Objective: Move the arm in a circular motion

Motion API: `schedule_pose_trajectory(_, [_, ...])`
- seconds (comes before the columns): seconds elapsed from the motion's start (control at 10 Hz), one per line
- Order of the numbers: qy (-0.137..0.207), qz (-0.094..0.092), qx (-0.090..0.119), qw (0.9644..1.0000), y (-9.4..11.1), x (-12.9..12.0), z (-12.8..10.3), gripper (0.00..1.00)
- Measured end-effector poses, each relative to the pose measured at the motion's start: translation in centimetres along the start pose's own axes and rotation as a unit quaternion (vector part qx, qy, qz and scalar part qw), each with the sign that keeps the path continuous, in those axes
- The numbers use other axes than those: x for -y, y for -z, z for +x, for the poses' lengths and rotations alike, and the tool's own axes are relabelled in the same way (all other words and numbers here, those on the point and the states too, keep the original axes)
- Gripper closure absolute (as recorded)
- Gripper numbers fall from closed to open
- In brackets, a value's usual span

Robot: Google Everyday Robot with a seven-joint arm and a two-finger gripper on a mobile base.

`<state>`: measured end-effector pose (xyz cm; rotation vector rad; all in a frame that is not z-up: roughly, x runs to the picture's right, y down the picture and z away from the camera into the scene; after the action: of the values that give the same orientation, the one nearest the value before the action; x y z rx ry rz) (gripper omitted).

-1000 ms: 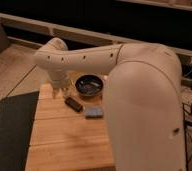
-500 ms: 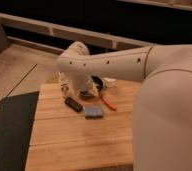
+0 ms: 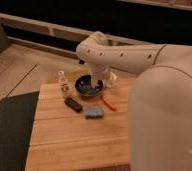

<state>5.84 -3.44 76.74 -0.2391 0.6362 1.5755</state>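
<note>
The cream-white arm fills the right side of the camera view. Its thick segment reaches from the lower right up to a rounded elbow at the top middle. From there it bends down toward the wooden table. The gripper hangs at the end of the arm, just over the right rim of a dark bowl at the back of the table. The arm's last link hides part of the gripper.
A small clear bottle stands left of the bowl. A dark flat block, a blue sponge and a red tool lie in front of it. A dark mat lies left of the table.
The arm has swung to the right and toward the back. The gripper moved from the table's left back corner to over the bowl, and the bottle now shows.
</note>
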Motion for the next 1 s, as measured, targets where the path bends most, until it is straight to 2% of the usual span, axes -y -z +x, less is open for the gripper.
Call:
schedule_pose_trajectory(0.1, [0.011, -0.006, -0.004, 0.9999, -0.7, -1.0, -2.2, 0.35])
schedule_pose_trajectory(0.3, [0.037, -0.018, -0.012, 0.9991, -1.8, -4.4, -4.4, 0.35])
schedule_pose_trajectory(0.4, [0.067, -0.020, -0.011, 0.9975, -2.1, -7.4, -5.1, 0.35])
schedule_pose_trajectory(0.5, [0.084, -0.021, -0.009, 0.9962, -1.9, -9.0, -5.2, 0.35])
schedule_pose_trajectory(0.7, [0.145, -0.029, 0.001, 0.9891, -0.9, -13.7, -4.1, 0.35])
schedule_pose_trajectory(0.8, [0.194, -0.043, 0.008, 0.9800, 0.5, -16.9, -1.9, 0.35])
schedule_pose_trajectory(1.0, [0.236, -0.063, 0.012, 0.9696, 2.1, -19.2, 1.7, 0.35])
